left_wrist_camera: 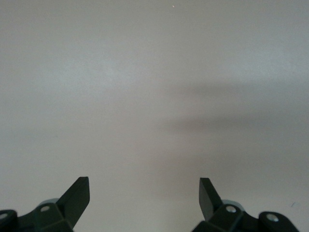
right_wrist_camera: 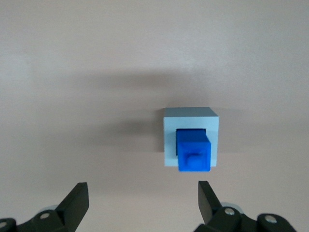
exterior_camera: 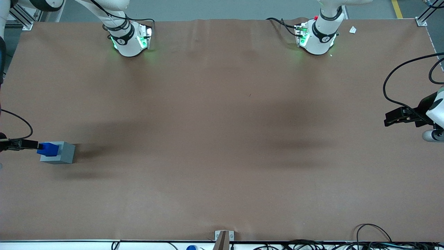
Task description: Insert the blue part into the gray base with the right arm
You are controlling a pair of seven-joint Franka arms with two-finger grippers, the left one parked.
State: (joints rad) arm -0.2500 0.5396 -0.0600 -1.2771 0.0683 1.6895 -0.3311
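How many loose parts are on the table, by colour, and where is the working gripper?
Blue: 1, the blue part, seated in the gray base.
Gray: 1, the gray base.
Total: 2.
The right arm's gripper is open, apart from both, toward the working arm's end of the table.

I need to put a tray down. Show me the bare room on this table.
Bare brown table runs from the gray base toward the parked arm's end. It is crowded only at the working arm's end: the blue part sits in the base, with the open gripper just off it.
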